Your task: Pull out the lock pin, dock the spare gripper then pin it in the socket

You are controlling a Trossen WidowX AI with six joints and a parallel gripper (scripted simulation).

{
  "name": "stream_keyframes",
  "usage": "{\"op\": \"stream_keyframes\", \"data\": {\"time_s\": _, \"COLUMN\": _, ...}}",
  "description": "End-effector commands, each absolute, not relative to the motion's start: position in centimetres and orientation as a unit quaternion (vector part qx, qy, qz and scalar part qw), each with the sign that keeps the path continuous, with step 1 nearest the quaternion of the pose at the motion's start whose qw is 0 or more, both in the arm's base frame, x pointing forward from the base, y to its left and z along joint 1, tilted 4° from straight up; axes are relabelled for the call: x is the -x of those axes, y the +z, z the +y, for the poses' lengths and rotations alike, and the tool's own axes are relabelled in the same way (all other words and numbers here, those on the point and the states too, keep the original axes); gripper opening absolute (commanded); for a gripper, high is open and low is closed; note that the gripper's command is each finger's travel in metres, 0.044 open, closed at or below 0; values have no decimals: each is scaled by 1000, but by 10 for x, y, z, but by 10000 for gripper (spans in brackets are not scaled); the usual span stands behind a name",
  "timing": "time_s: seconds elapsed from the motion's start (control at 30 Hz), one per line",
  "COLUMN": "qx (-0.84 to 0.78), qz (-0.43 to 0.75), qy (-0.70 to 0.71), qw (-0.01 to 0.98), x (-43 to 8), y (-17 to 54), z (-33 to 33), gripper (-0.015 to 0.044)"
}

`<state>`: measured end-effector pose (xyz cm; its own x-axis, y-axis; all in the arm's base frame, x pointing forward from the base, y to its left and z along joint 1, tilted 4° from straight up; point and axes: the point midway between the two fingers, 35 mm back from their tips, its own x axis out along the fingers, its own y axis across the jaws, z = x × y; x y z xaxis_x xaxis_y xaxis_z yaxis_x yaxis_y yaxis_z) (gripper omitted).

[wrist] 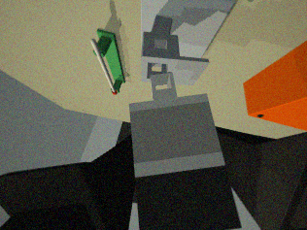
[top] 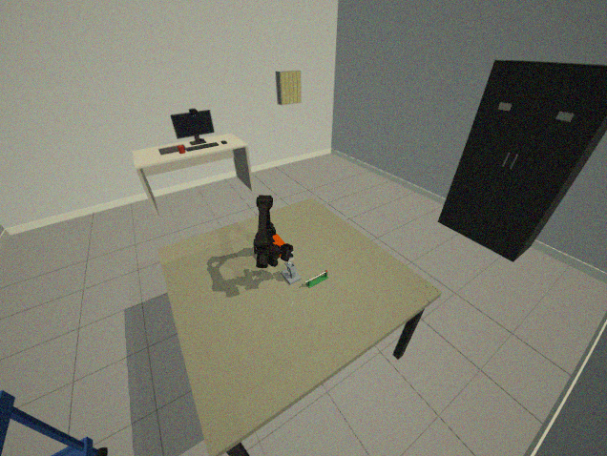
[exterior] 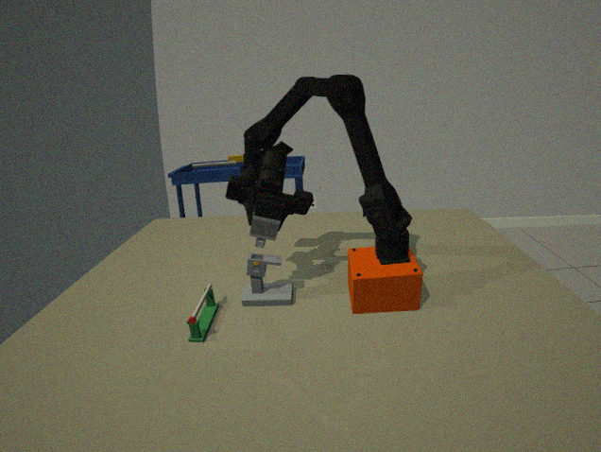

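Right now the claw (top: pixel 286 252) (exterior: pixel 266 207) (wrist: pixel 167 131) is closed on the spare gripper (exterior: pixel 266 227) (wrist: pixel 175 130), whose pale grey body tilts a little in the exterior view. Its spigot (exterior: pixel 261 241) (wrist: pixel 164 90), pierced by a square hole, points down just above the socket (exterior: pixel 255 270) (wrist: pixel 146 70), apart from it. The socket stands on the grey mount (top: pixel 290 278) (exterior: pixel 279 295) (wrist: pixel 216 23), flat on the bench (top: pixel 319 342) (exterior: pixel 339 389) (wrist: pixel 44 86). Near the mount, the white pin (top: pixel 316 277) (exterior: pixel 201 302) (wrist: pixel 104 64) with its red end lies along a green stand (top: pixel 318 280) (exterior: pixel 205 318) (wrist: pixel 114 57), outside the socket. Farther over, the arm (top: pixel 263 216) (exterior: pixel 364 146) rises from an orange block (top: pixel 279 239) (exterior: pixel 386 292) (wrist: pixel 279 91). Beyond the bench are a pale desk (top: pixel 147 156) with a monitor (top: pixel 192 124) and a black cupboard (top: pixel 510 186).
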<state>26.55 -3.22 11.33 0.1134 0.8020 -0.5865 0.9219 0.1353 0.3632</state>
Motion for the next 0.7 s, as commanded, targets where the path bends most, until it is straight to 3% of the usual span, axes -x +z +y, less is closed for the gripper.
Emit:
{"op": "stream_keyframes", "data": {"time_s": 0.0, "qx": -680, "qz": 654, "qy": -85, "qw": 320, "x": -268, "y": 125, "z": -30, "gripper": 0}}
{"op": "stream_keyframes", "data": {"time_s": 0.67, "qx": -699, "qz": 661, "qy": -96, "qw": 255, "x": -275, "y": 121, "z": -25, "gripper": 0}}
